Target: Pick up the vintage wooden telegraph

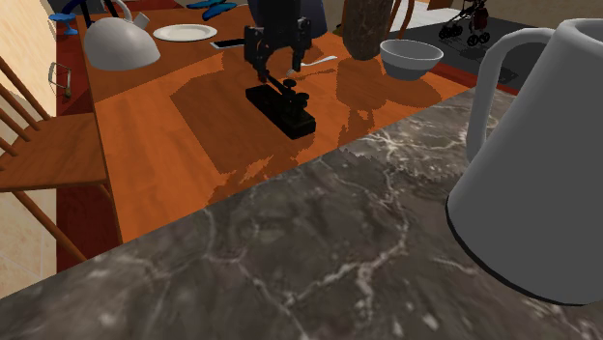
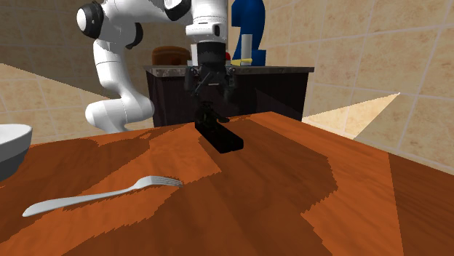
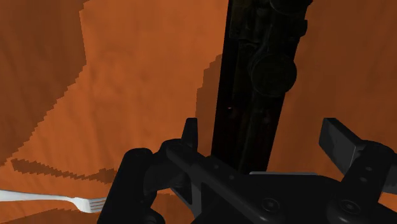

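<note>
Black telegraph (image 1: 281, 108), all-black gripper (image 1: 278, 77), orange-brown wood-grain surface (image 1: 164, 155), dark grey stand top (image 1: 290, 261) veined in white, white plate (image 1: 185, 33), silver fork (image 2: 94, 195), pale grey bowl (image 1: 411, 58), plain grey pitcher (image 1: 541, 164)

Orange wood tabletop (image 1: 174, 145), shadow patches across it. Shoulder view, far left: grey kettle (image 1: 118, 45), white plate (image 1: 185, 33) just right of it. Far right: grey bowl (image 1: 411, 56), brown vase (image 1: 367, 27) behind. Silver fork (image 2: 102, 195) flat nr bowl. Wooden chair (image 1: 43, 155) at left. Big grey pitcher (image 1: 541, 164) on dark marble surface (image 1: 290, 261), near right.
</note>
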`<state>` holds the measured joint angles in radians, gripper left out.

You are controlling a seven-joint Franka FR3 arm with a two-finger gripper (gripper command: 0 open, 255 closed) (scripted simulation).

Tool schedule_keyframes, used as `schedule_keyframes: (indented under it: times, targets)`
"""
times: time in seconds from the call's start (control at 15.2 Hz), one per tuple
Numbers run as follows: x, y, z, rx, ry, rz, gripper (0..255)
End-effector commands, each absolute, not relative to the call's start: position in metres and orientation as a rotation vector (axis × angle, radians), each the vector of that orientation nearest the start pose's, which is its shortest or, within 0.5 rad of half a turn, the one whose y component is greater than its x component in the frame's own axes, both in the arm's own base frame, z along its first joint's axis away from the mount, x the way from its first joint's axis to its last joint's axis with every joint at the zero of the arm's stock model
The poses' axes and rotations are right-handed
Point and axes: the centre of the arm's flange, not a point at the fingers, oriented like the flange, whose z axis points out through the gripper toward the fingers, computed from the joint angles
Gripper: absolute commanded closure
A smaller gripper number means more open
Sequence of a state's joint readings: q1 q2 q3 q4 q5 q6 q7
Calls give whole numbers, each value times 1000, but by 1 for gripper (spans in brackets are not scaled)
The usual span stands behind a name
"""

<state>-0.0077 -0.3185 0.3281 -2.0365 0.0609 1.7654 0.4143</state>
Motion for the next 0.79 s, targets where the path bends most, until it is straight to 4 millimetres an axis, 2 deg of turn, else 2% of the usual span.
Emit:
schedule_keyframes:
  times: [0.0,0.33,0.46,0.53,0.73]
  targets:
    - [441,172,564,-3165,190,-73,0]
    - [441,172,534,-3165,190,-73,0]
    - [441,172,534,-3165,190,-73,0]
    - [441,172,534,-3165,190,-73,255]
    - [441,172,534,-3165,190,-73,255]
